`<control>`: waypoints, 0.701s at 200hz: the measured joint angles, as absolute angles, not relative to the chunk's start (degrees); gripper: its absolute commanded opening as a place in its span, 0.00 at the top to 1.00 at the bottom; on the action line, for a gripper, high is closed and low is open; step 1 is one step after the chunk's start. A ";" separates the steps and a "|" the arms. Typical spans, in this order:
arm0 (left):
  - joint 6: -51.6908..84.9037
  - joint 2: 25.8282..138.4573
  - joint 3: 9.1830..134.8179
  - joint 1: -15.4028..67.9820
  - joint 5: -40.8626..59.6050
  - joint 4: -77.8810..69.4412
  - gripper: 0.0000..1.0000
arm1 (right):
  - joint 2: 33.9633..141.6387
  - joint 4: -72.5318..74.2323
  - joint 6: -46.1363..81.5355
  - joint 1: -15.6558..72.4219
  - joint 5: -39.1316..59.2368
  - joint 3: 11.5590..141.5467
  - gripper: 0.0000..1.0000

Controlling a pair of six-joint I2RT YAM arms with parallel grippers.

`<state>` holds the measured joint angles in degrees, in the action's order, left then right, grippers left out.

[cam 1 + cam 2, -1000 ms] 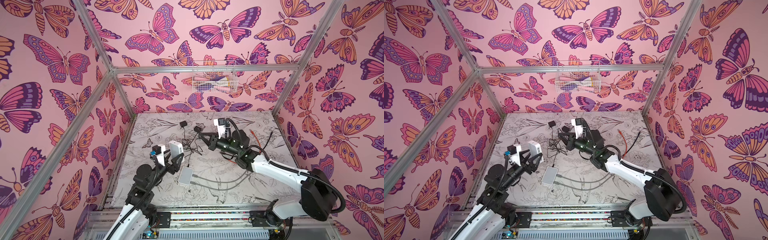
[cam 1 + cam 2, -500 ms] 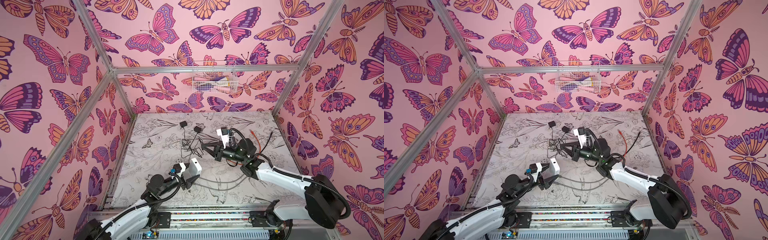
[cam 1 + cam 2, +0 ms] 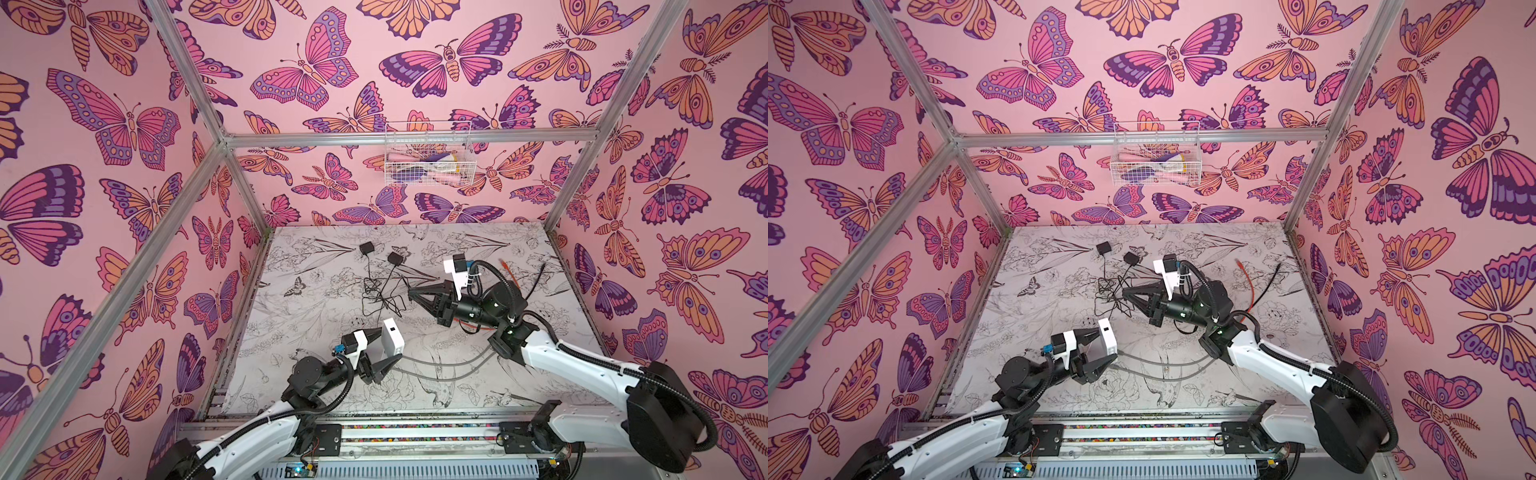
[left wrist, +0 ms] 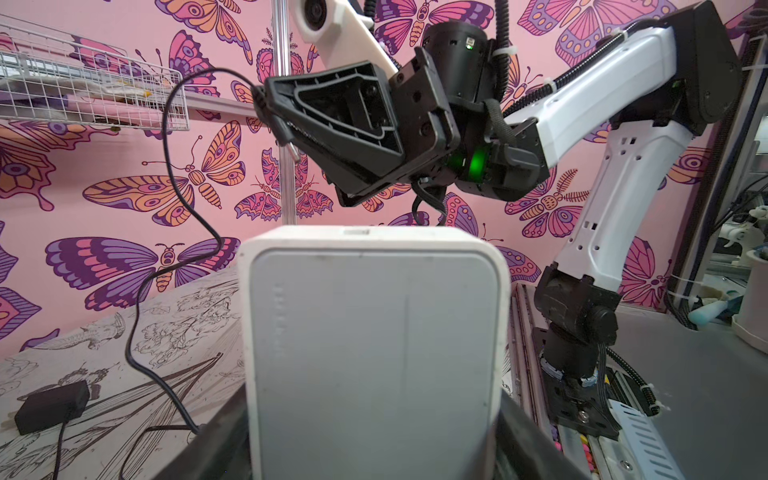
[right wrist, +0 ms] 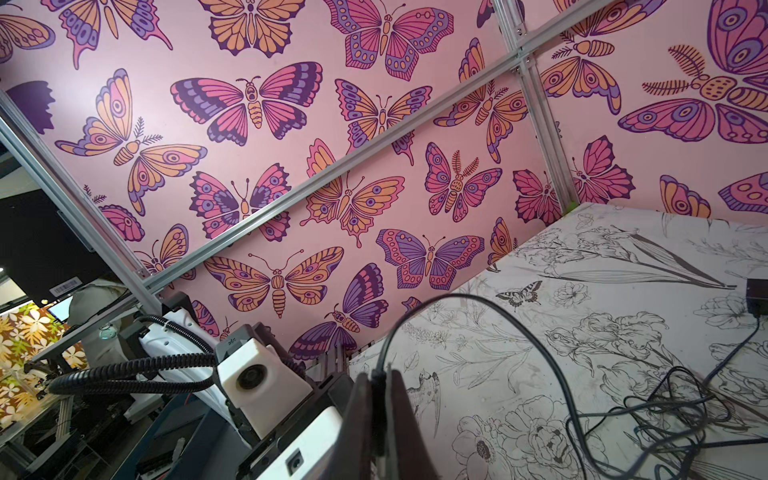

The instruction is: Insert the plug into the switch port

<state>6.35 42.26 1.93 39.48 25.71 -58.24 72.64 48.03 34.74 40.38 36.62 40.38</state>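
1. two things are mattering here, the plug and the switch. the plug is hanging in the air, slanting out below the tip of my right gripper. it is up beyond the switch's end face and apart from it.
2. my right gripper's jaws are pressing together on the cable just behind the plug. i am judging that this is leaving the metal tip free to go in.
3. my left gripper is clamping the switch by its two long sides and, as far as i can judge, holding it up off the table. the switch is standing on end with one short face turning toward the plug. i am reading this as offering the port to the plug instead of chasing it down on the mat.
4. the port is showing most clearly in the right wrist view, as a small squarish socket at the picture's edge. in the left wrist view that face is lying edge-on, so i cannot tell how well plug and socket are lining up.
5. the cable is looping slack from my right fingers and dropping into a tangle on the table, near two black adapters. i cannot tell which adapter it is running to.
6. the switch is hiding most of my left fingers in the left wrist view. two grey cables are lying near the switch's lower end, and whether they are plugged into it is hidden.
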 measured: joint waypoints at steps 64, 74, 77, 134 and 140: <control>8.21 37.71 0.71 40.95 24.16 -58.08 1.00 | 75.46 49.23 35.70 40.38 39.75 41.69 1.00; 8.32 36.07 0.69 40.97 23.99 -57.82 1.00 | 75.99 50.13 36.18 40.38 40.38 42.04 1.00; 8.43 35.62 0.69 40.97 23.97 -57.76 1.00 | 76.14 50.41 36.34 40.38 40.62 42.11 1.00; 9.41 27.94 0.69 40.97 27.03 -53.80 1.00 | 77.25 56.73 39.66 41.50 43.70 42.17 1.00; 9.45 27.88 0.69 40.97 27.38 -53.52 1.00 | 77.25 56.93 39.62 41.95 43.97 42.17 1.00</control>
